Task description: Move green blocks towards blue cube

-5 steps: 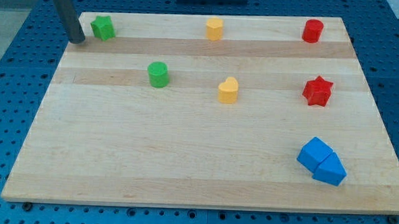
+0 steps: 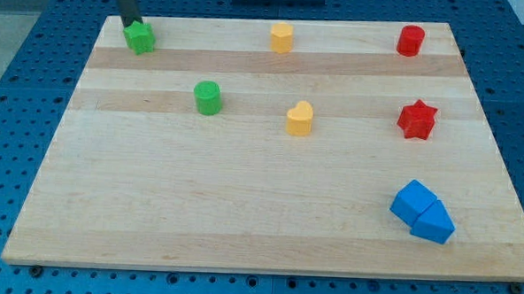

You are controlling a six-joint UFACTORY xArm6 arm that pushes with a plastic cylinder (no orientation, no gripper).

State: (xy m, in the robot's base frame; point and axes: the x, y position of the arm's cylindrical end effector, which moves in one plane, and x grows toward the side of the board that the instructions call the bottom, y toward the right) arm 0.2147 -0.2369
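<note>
A green star block (image 2: 141, 38) lies at the board's top left corner. My tip (image 2: 128, 23) touches its upper left side. A green cylinder (image 2: 207, 98) stands lower and to the right of the star. A blue cube (image 2: 412, 200) sits at the view's bottom right, with a blue triangular block (image 2: 434, 224) pressed against its lower right side.
A yellow block (image 2: 282, 37) sits at the top middle and a yellow heart-shaped block (image 2: 299, 118) near the centre. A red cylinder (image 2: 410, 40) is at the top right and a red star (image 2: 416, 119) below it. The wooden board (image 2: 242, 208) lies on a blue perforated table.
My tip has moved up and right, from the star's left side to its upper left. The green star has shifted slightly to the right.
</note>
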